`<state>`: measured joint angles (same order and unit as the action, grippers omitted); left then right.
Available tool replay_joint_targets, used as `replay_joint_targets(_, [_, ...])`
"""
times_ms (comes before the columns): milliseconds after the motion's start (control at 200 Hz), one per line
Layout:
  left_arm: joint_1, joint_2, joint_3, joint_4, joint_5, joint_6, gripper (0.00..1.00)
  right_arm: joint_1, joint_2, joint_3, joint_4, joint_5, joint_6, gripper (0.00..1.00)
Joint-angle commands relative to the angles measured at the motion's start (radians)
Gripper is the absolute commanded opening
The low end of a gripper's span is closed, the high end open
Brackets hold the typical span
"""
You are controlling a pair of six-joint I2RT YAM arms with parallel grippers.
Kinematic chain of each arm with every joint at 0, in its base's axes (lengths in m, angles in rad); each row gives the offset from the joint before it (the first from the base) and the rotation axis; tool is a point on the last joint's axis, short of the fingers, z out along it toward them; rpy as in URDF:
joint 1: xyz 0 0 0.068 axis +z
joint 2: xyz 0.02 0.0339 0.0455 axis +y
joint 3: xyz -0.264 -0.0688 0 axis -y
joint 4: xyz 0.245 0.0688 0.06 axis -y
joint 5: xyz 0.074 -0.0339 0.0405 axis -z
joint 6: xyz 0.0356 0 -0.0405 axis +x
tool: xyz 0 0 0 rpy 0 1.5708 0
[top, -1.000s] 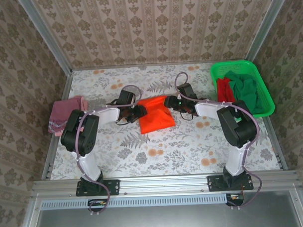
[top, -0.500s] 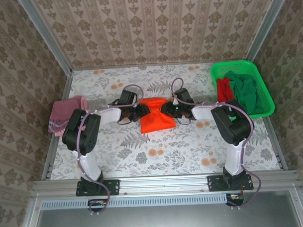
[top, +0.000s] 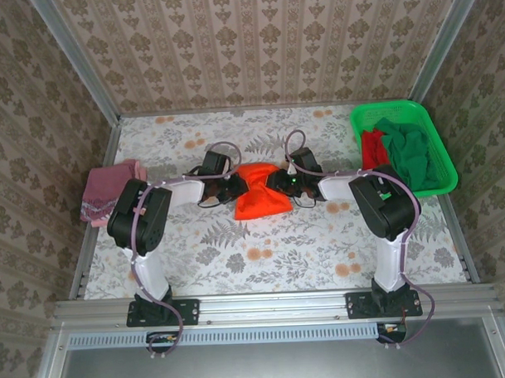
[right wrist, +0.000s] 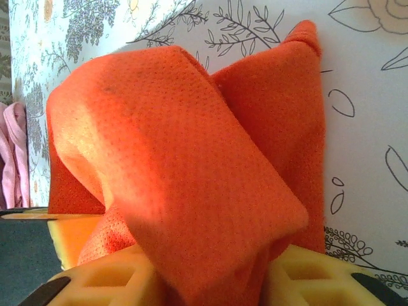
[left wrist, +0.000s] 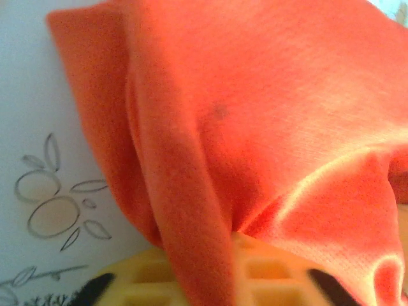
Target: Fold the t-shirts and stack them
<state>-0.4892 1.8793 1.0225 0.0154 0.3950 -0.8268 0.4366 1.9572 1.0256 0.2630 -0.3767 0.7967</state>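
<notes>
The bright orange t-shirt (top: 263, 202) lies folded at mid-table, its middle gathered into a narrow waist. My left gripper (top: 234, 185) is shut on that middle from the left, and in the left wrist view the orange cloth (left wrist: 255, 127) runs down between the yellow fingers (left wrist: 280, 275). From the right, my right gripper (top: 274, 181) pinches a thick fold of the orange cloth (right wrist: 191, 166) between its yellow fingers (right wrist: 108, 278). The dusty pink t-shirt (top: 111, 191) sits folded at the table's left edge. The red t-shirt (top: 371, 149) and the dark green t-shirt (top: 414, 156) lie crumpled in the basket.
The bright green mesh basket (top: 387, 108) stands at the back right corner. The floral tabletop (top: 263, 247) is bare in front of the orange shirt. Metal rails and patterned walls close in the left, right and far sides.
Both grippers have moved inward toward each other, drawing the orange shirt's middle into a narrow waist. The left gripper has shut on the cloth, and the right has tightened on its fold.
</notes>
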Motion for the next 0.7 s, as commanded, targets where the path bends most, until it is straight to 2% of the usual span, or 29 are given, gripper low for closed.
replay_joint_targets(0, [-0.008, 0.024, 0.010, 0.057, 0.032, 0.010, 0.00, 0.011, -0.001, -0.005, 0.015, -0.045, 0.001, 0.39])
replay_joint_targets(75, [-0.006, 0.016, 0.008, 0.055, 0.019, 0.026, 0.00, 0.006, -0.021, -0.008, 0.006, -0.036, -0.014, 0.40])
replay_joint_targets(120, [-0.001, 0.009, 0.007, 0.048, 0.019, 0.041, 0.00, 0.002, -0.039, -0.014, 0.001, -0.025, -0.028, 0.45])
replay_joint_targets(275, [0.028, -0.049, 0.002, -0.001, 0.051, 0.187, 0.00, -0.025, -0.128, -0.062, -0.011, 0.060, -0.091, 0.79])
replay_joint_targets(290, [0.043, -0.055, 0.005, -0.011, 0.053, 0.209, 0.00, -0.028, -0.138, -0.066, -0.007, 0.067, -0.098, 0.84])
replay_joint_targets(405, [0.095, -0.092, 0.048, -0.166, 0.056, 0.371, 0.00, -0.041, -0.207, -0.105, 0.015, 0.097, -0.164, 0.95])
replay_joint_targets(560, [0.139, -0.136, 0.122, -0.378, 0.012, 0.591, 0.00, -0.037, -0.266, -0.135, 0.054, 0.054, -0.301, 1.00])
replay_joint_targets(695, [0.194, -0.175, 0.161, -0.516, -0.029, 0.745, 0.00, -0.010, -0.299, -0.157, 0.128, -0.041, -0.418, 1.00])
